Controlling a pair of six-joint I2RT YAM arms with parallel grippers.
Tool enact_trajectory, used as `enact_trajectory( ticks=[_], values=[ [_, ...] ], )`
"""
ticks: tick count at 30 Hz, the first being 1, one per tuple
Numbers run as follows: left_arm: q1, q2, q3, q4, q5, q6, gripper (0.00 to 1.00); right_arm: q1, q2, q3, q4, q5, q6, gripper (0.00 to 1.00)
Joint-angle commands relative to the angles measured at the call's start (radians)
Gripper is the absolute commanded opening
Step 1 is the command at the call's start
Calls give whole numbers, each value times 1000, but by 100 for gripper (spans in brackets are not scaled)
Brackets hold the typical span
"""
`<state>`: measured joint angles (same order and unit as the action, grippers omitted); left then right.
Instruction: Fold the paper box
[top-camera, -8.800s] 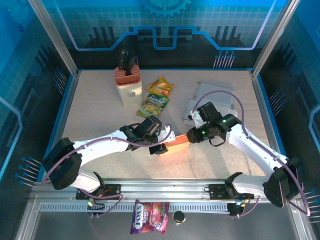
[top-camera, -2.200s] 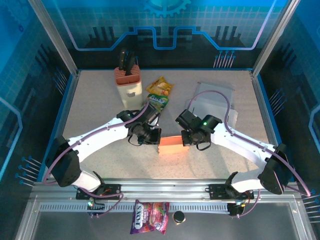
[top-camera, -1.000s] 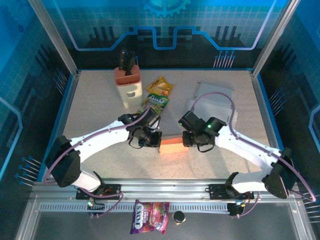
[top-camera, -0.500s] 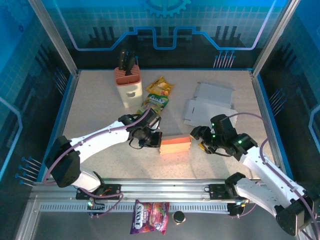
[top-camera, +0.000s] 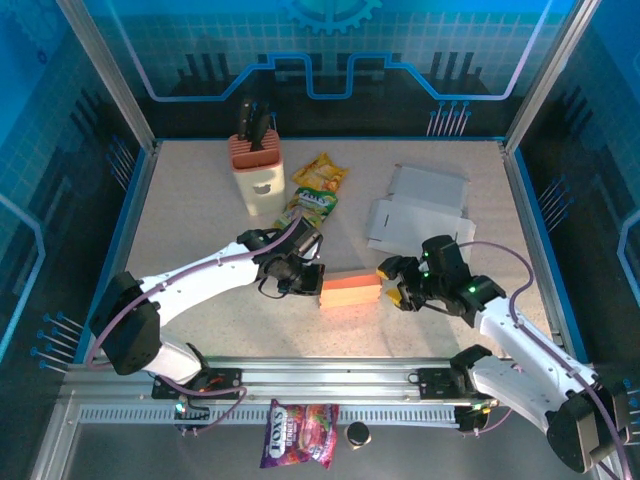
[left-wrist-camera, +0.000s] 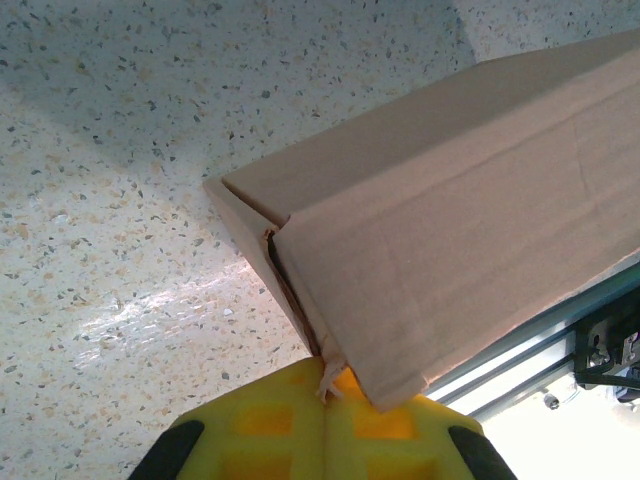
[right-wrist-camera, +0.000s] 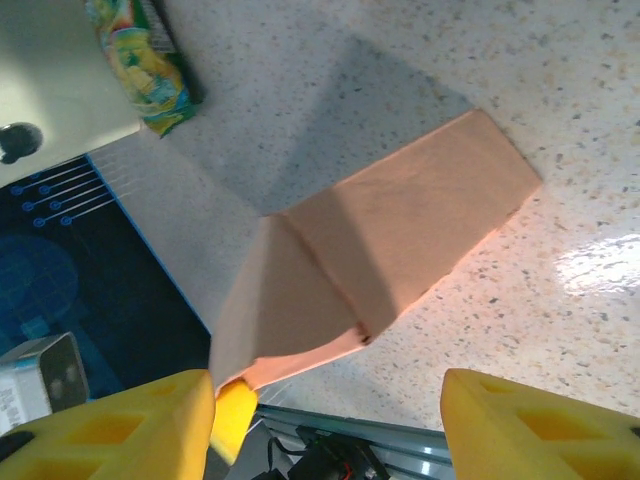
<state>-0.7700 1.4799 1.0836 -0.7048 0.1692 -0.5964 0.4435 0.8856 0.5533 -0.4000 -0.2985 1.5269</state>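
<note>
The left tool (top-camera: 310, 283) is pressed together on the box (top-camera: 350, 293), pinching its 9 o'clock end. In the left wrist view the yellow pads (left-wrist-camera: 260, 440) meet with no gap, and a corner of the box (left-wrist-camera: 470, 220) runs into the seam between them. This tool sits where it did a second ago.

The right tool (top-camera: 392, 283) is spread and holds nothing, just beside the box's 3 o'clock end. In the right wrist view its fingers (right-wrist-camera: 110, 425) stand wide apart at the bottom edge. The box (right-wrist-camera: 400, 240) lies ahead of them, its near end close against the finger at 7 o'clock of that view; whether they touch cannot be told. A second ago this tool was over the box's 3 o'clock end, its arm reaching in from 4 o'clock. Half a second ago it had backed off toward 3 o'clock, clear of the box. Now it is nearer that end again, and its arm runs off toward 5 o'clock.

The box is a long orange-brown shape held up at one end by the left tool, a little toward 6 o'clock from the middle, its length running 9 to 3. It has not visibly shifted.

Further out, flat white sheets (top-camera: 418, 208) lie at 1 o'clock from the box, apart from it. Two snack bags (top-camera: 312, 190) lie at 11 o'clock, with a knife block (top-camera: 258, 172) beyond them. A candy bag (top-camera: 300, 433) rests on the rail at 6 o'clock. None of these has moved.
</note>
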Motion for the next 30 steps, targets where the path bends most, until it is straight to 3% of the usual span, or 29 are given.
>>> enact_trajectory(
  ticks=[1,13,22,30],
  values=[
    [-8,-18,-17,-21,-10,-5,0,-15,3,-38,38,-25,18,61],
    [-10,-40,-26,-22,-7,-8,2,-23,-27,-74,26,-23,10,54],
    [-12,-36,-21,-22,-10,-7,1,-27,-36,14,-14,-18,-1,58],
    [-14,-39,-21,-24,-13,-6,1,-27,7,-7,24,-31,4,59]
  ],
)
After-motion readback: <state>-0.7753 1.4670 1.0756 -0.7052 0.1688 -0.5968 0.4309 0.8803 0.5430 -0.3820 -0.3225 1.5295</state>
